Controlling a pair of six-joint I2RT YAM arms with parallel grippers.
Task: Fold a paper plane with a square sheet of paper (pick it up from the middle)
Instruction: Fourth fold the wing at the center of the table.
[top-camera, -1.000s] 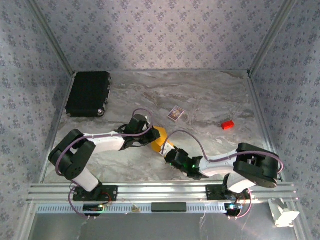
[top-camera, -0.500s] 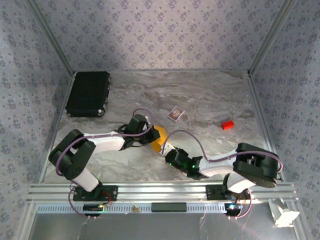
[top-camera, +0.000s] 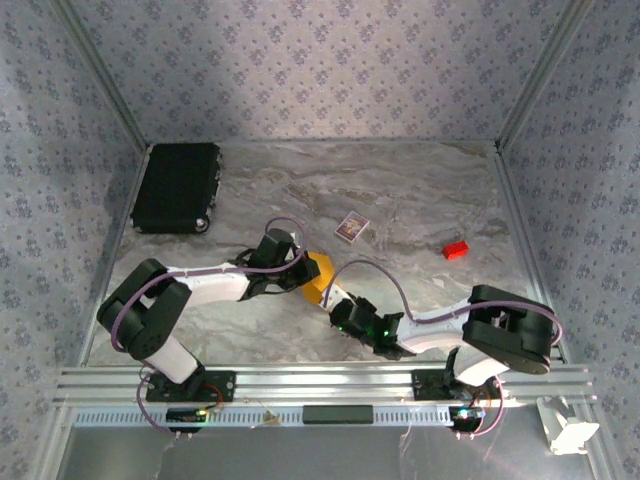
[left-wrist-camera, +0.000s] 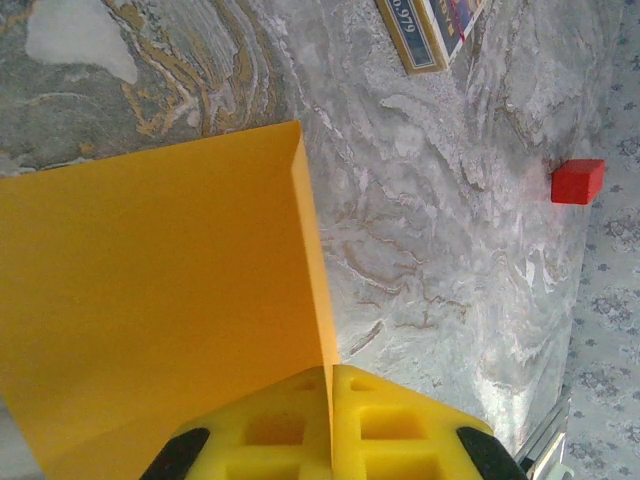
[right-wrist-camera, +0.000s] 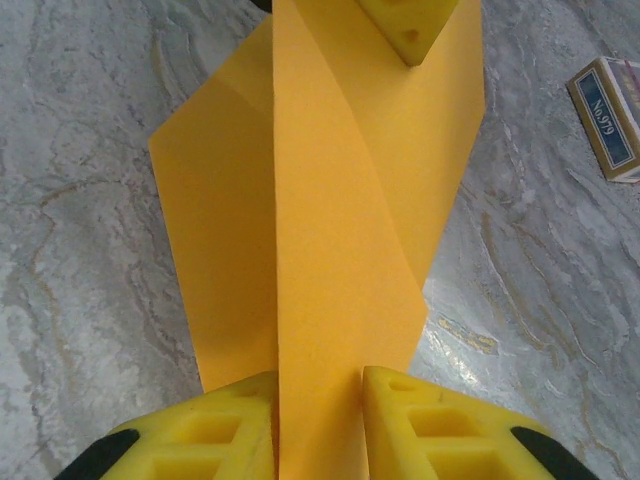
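Observation:
The square sheet of paper (top-camera: 320, 276), orange-yellow and partly folded, is held between my two grippers at mid-table. In the left wrist view the sheet (left-wrist-camera: 150, 300) spreads to the left, and my left gripper (left-wrist-camera: 332, 372) is shut on its creased edge. In the right wrist view a long folded flap of the sheet (right-wrist-camera: 330, 220) rises from between my right gripper's (right-wrist-camera: 320, 385) yellow fingers, which stand a flap's width apart and touch it on both sides. A left fingertip (right-wrist-camera: 410, 25) pinches the sheet's far end. From above, the left gripper (top-camera: 300, 272) and right gripper (top-camera: 335, 305) face each other.
A small purple-and-white card (top-camera: 351, 227) lies just beyond the paper. A tiny red block (top-camera: 456, 250) sits to the right. A black case (top-camera: 178, 187) rests at the back left. Patterned walls and metal rails (top-camera: 320, 380) bound the marble table.
The left jaws have closed the last bit onto the paper's edge. My right arm has stayed in place; the paper stays between the grippers.

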